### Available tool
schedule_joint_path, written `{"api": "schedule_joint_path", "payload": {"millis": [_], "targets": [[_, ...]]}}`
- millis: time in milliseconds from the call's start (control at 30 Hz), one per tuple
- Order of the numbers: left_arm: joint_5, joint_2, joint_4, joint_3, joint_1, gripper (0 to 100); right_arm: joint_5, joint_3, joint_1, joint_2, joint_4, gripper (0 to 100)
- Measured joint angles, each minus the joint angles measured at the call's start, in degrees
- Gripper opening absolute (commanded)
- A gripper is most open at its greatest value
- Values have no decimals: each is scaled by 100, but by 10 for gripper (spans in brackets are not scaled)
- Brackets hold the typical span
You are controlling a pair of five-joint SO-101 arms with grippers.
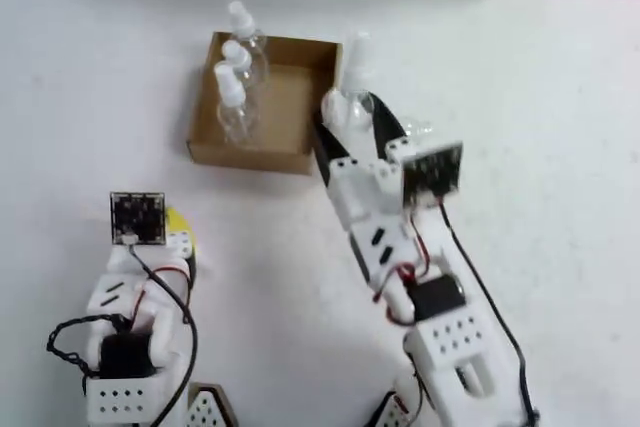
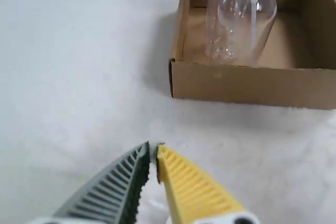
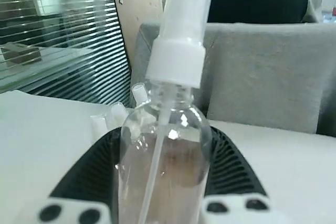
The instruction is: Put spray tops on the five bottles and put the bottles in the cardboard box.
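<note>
The cardboard box (image 1: 300, 87) stands at the table's middle back. Three clear bottles with white spray tops (image 1: 236, 77) stand in its left part, also seen as bottles (image 2: 244, 14) from the left wrist. My right gripper (image 1: 356, 119) is at the box's right wall, its black fingers (image 3: 231, 166) shut on a fourth clear bottle (image 3: 163, 145) that stands upright with a white spray top (image 3: 181, 35) on it. My left gripper (image 2: 153, 153) is near the front left of the table, short of the box (image 2: 252, 85), grey and yellow fingers shut on nothing.
A faint clear object (image 1: 420, 132) lies on the table just right of the right gripper; I cannot tell what it is. White tabletop stretches to the left of the box and along the right side. Grey chair backs (image 3: 273, 72) stand beyond the far edge.
</note>
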State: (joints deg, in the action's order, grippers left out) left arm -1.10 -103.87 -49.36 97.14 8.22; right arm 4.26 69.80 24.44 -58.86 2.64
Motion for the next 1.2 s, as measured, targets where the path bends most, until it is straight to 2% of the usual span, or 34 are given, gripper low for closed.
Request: {"api": "schedule_joint_path", "payload": {"millis": [133,500,633,900,1200], "targets": [[-97,0,-141,0,0,21,53,-413,9,1081,475,18],[-105,0,-202,0,0,22,79,-1134,-26,4475,3402,18],[-352,0,-202,0,0,22,79,-1609,-185,5618,4097,16],[-651,0,-202,0,0,22,79,-2954,-642,7103,4431,16],[-651,0,-202,0,0,22,105,-4044,-651,8044,4466,16]]}}
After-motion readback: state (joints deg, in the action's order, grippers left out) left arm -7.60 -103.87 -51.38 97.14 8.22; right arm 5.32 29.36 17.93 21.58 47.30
